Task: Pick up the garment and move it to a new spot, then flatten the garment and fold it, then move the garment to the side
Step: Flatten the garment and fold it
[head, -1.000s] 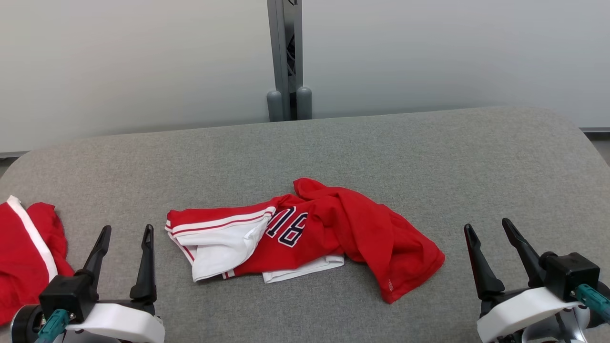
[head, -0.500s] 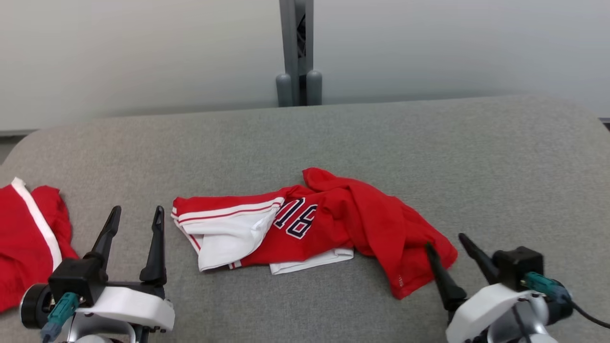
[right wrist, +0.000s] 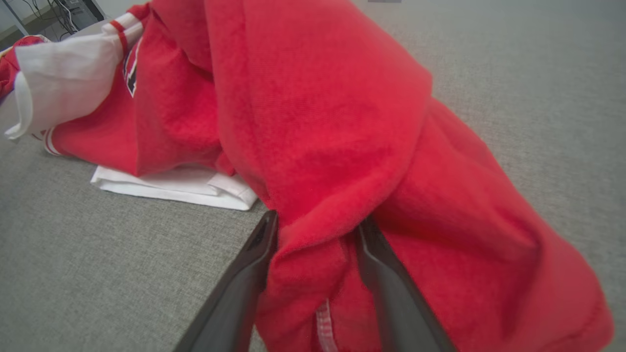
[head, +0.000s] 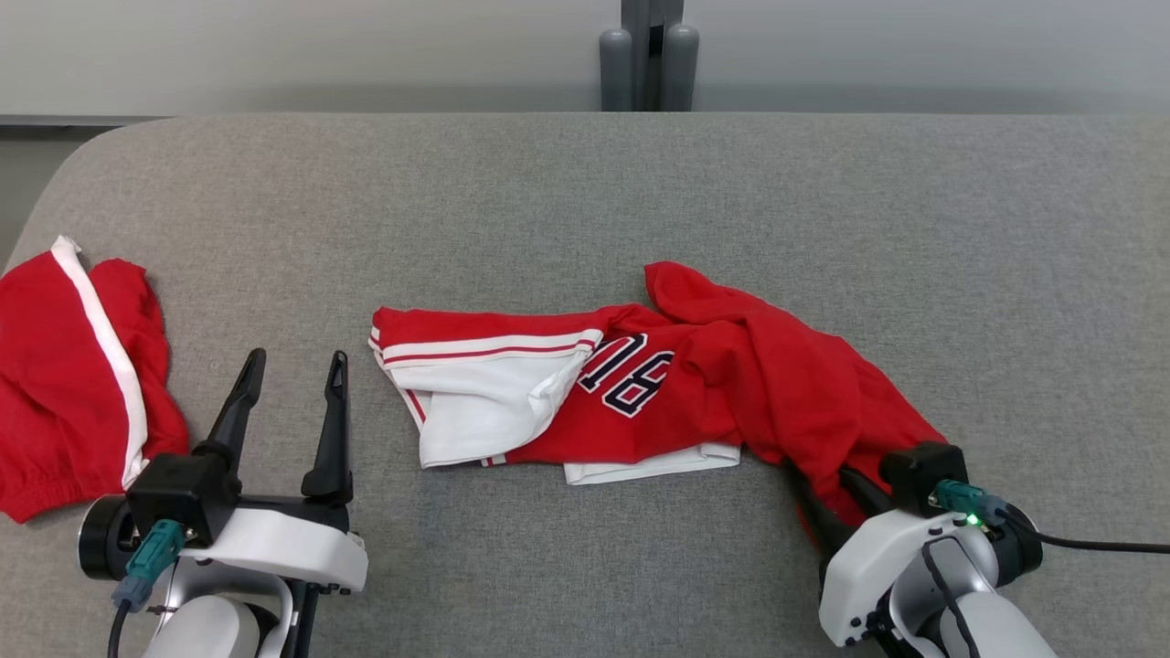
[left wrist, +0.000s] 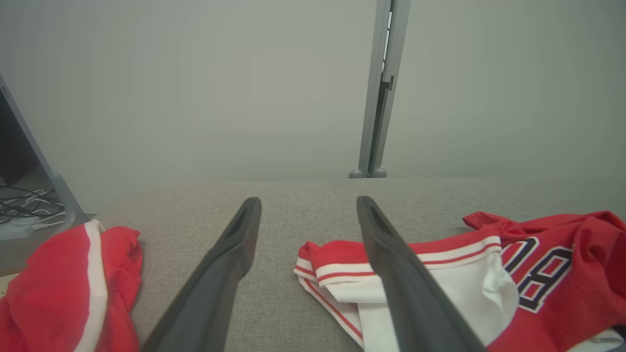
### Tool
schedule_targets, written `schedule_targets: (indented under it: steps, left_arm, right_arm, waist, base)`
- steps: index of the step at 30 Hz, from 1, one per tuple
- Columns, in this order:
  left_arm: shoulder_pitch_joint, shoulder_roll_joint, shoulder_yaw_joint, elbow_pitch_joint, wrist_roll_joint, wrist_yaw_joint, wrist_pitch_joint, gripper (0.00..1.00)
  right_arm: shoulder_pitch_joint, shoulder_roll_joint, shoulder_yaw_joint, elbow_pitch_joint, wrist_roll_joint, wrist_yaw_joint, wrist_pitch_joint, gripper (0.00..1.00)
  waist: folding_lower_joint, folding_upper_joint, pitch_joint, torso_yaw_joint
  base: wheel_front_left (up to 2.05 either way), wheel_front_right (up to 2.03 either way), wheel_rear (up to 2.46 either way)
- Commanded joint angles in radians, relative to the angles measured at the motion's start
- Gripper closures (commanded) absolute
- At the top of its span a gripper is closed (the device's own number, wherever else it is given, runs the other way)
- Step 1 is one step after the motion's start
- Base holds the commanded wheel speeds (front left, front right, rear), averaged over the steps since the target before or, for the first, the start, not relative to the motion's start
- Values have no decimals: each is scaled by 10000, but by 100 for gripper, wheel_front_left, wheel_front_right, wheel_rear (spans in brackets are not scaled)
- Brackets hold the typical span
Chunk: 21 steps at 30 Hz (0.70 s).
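As my right pincer [head: 827, 498] lies at the near right corner of the crumpled red sports jersey with white trim and a dark number [head: 695, 393], its two dark fingers [right wrist: 244, 283] stand on both sides of a thick red fold, and this fold fills the gap between them. Whether the fingers press the fold or only stand around it, I cannot tell. My left pincer [head: 297, 356] is to the near left of the jersey, well apart from it, with its fingers spread wide and nothing between them; they point away from me. The jersey lies in a heap on the grey woven fabric table top [head: 585, 201], about in the middle, with its white part turned towards the left and the red bulk towards the right. Far to the left of the jersey, a second red cloth with a white stripe [head: 64, 366] lies at the table's edge. Beyond the jersey, behind the far edge, a grey metal post [head: 649, 55] stands against a pale wall [head: 274, 46].
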Motion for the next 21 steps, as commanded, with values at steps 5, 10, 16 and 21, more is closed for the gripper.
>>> schedule_targets:
  steps: [5,10,16,21]
  left_arm:
    - [-310,-58,-8,218,57,-91,-171,0]
    - [-404,-81,36,393,36,-132,-244,0]
    - [-497,-78,45,509,18,-182,-313,0]
    - [-606,-40,-20,582,16,-252,-314,0]
  right_arm:
    - [-381,-237,-233,-258,191,1,-363,100]
    - [-677,-447,-926,-1137,156,1,-329,100]
    - [-989,-468,-1960,-1716,648,0,-9,100]
    - [-1265,-571,-3249,-526,1502,0,159,100]
  waist:
    - [0,0,121,12]
    - [0,0,55,-224]
    - [0,0,21,-456]
    - [0,0,90,-575]
  base:
    - [0,0,0]
    - [0,0,0]
    - [0,0,0]
    - [0,0,0]
